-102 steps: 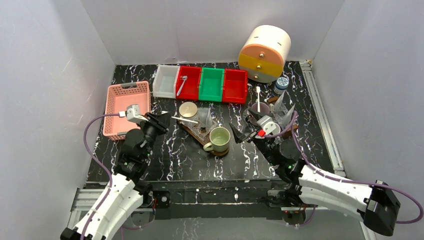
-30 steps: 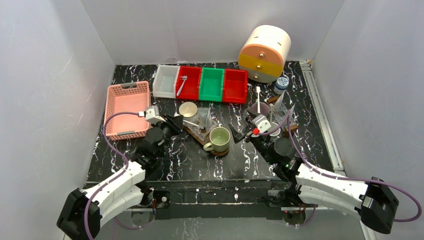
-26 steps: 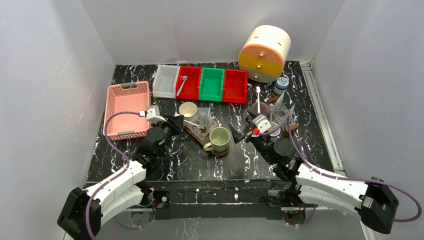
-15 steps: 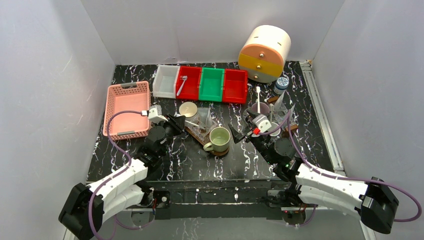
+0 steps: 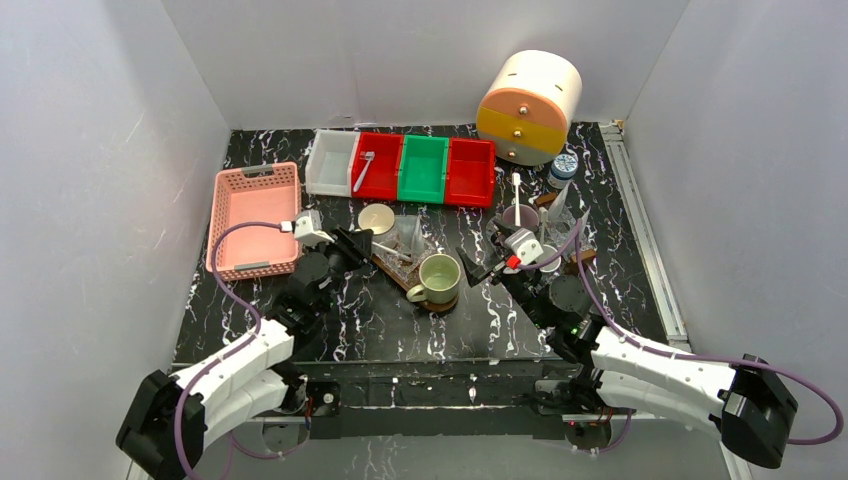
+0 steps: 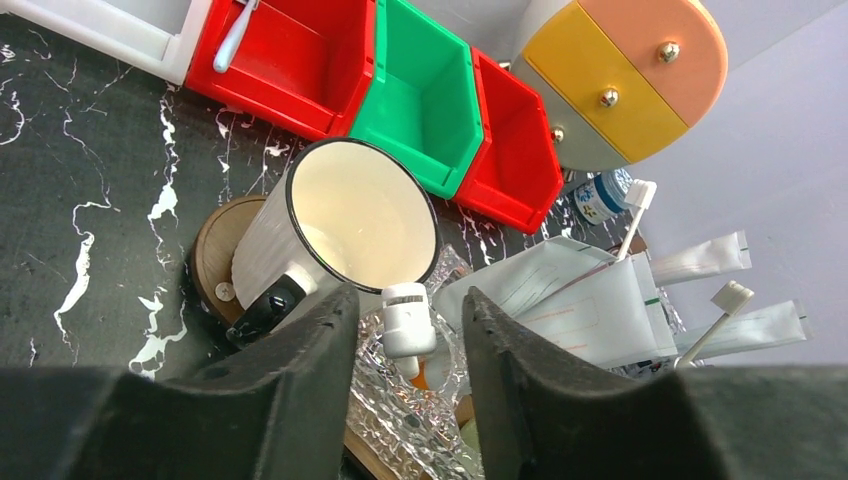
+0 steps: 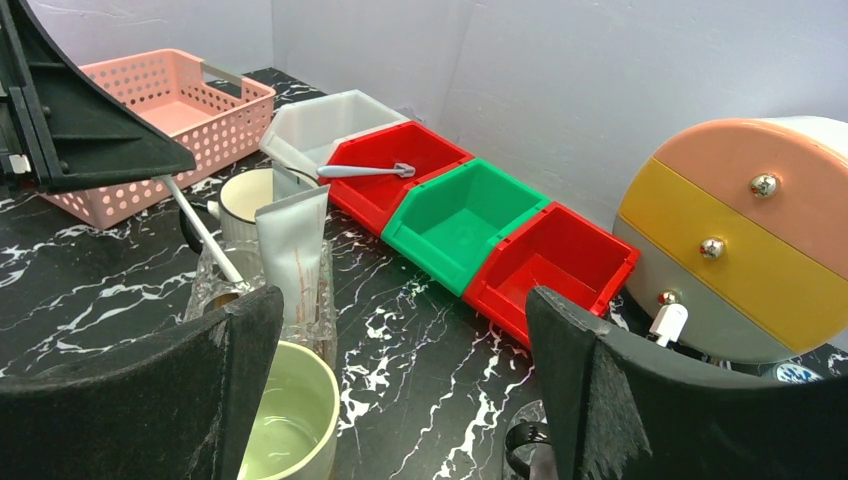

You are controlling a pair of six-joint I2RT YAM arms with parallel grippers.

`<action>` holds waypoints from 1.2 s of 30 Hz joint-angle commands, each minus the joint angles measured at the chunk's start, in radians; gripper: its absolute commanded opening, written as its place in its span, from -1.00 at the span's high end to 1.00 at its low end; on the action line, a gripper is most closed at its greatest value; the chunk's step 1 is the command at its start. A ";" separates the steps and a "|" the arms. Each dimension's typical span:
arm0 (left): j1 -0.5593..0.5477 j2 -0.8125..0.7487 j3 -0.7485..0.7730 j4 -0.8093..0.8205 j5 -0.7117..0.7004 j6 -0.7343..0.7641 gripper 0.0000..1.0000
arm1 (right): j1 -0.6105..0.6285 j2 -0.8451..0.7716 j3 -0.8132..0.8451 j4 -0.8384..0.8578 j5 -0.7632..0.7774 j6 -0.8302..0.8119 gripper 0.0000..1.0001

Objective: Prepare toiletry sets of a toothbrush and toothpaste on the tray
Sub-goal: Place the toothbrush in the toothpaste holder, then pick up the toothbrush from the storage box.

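A wooden tray carries a white enamel cup, a ribbed clear glass and a green mug. A white toothpaste tube stands in the glass. A slim white toothbrush leans into the same glass. Its upper end sits between my left gripper's fingers with a gap on both sides. My left gripper is open at the tray's left end. My right gripper hangs wide open and empty just right of the mug.
A pink basket sits at the left. A row of white, red and green bins runs along the back, beside a round drawer unit. At the right stands a cup with another toothbrush and more tubes.
My left arm carried the toothbrush from near the basket to the tray. Its jaws then parted off the toothbrush, which now leans in the glass. The right arm stayed still.
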 commanded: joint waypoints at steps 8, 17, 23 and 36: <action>-0.003 -0.086 0.070 -0.188 -0.092 0.018 -0.31 | -0.003 -0.026 -0.008 0.039 -0.007 0.009 -0.97; 0.009 0.013 0.363 -0.520 -0.135 0.087 -0.49 | -0.003 -0.069 0.008 -0.025 -0.013 0.036 -0.97; 0.109 0.154 0.599 -0.709 -0.059 0.134 -0.52 | -0.003 -0.122 0.035 -0.116 0.007 0.065 -0.97; 0.353 0.629 0.956 -0.832 0.264 0.111 -0.29 | -0.003 -0.181 0.063 -0.230 0.040 0.084 -0.97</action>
